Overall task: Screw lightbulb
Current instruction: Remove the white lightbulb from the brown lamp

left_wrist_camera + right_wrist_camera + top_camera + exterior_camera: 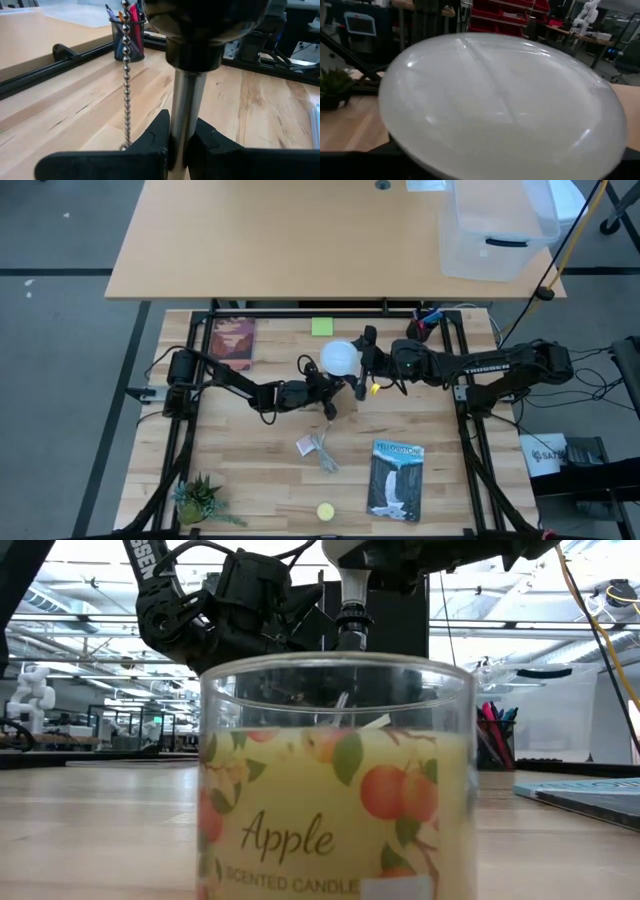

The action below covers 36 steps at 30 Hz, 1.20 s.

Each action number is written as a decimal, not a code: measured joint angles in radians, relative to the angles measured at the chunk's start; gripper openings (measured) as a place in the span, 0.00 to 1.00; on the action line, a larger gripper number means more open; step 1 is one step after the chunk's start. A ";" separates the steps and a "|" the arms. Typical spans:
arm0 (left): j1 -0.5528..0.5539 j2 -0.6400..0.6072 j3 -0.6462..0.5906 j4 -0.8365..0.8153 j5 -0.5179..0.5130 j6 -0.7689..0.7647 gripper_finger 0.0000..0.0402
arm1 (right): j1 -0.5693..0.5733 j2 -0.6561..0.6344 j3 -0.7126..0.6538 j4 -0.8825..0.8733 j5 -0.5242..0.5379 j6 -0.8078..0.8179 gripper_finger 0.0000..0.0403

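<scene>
White lightbulb (340, 356) sits between right tool (366, 361) fingers mid-table.

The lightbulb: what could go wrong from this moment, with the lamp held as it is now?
1. The left gripper clamps only the thin metal stem. The twisting force of screwing in the lightbulb might make the smooth stem turn or slip.
2. The bead chain hangs close beside the stem and might catch.
3. The right gripper is at the round bulb, which could slip or cross-thread.
</scene>
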 joint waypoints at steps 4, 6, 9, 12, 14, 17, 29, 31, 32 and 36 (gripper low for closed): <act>0.000 0.000 -0.001 0.000 0.001 -0.001 0.08 | 0.001 -0.007 0.001 -0.010 -0.008 0.025 0.84; 0.000 0.000 -0.001 0.000 0.002 -0.003 0.08 | 0.001 -0.008 0.001 -0.015 -0.009 0.025 0.88; 0.000 0.000 -0.001 0.000 0.002 -0.009 0.08 | 0.001 -0.022 0.003 -0.052 -0.011 0.025 0.92; 0.000 0.000 -0.001 -0.001 0.002 -0.011 0.08 | 0.001 -0.046 0.013 -0.133 -0.012 0.042 0.95; 0.000 0.000 -0.001 -0.001 0.002 -0.011 0.08 | 0.001 -0.064 0.018 -0.184 -0.012 0.053 0.96; 0.000 0.000 -0.001 0.000 0.002 -0.011 0.08 | 0.001 -0.081 0.018 -0.218 -0.011 0.082 0.97; 0.000 0.000 -0.001 0.006 -0.019 -0.056 0.08 | 0.059 -0.111 -0.006 -0.457 0.235 0.128 0.97; 0.000 0.000 -0.001 0.006 -0.019 -0.056 0.08 | 0.096 -0.135 -0.048 -0.448 0.266 0.179 0.97; 0.000 0.000 -0.001 0.006 -0.020 -0.056 0.08 | 0.117 -0.147 -0.076 -0.443 0.295 0.206 0.97; 0.000 0.000 -0.001 0.007 -0.019 -0.046 0.08 | 0.220 -0.187 -0.232 -0.265 0.457 0.296 0.96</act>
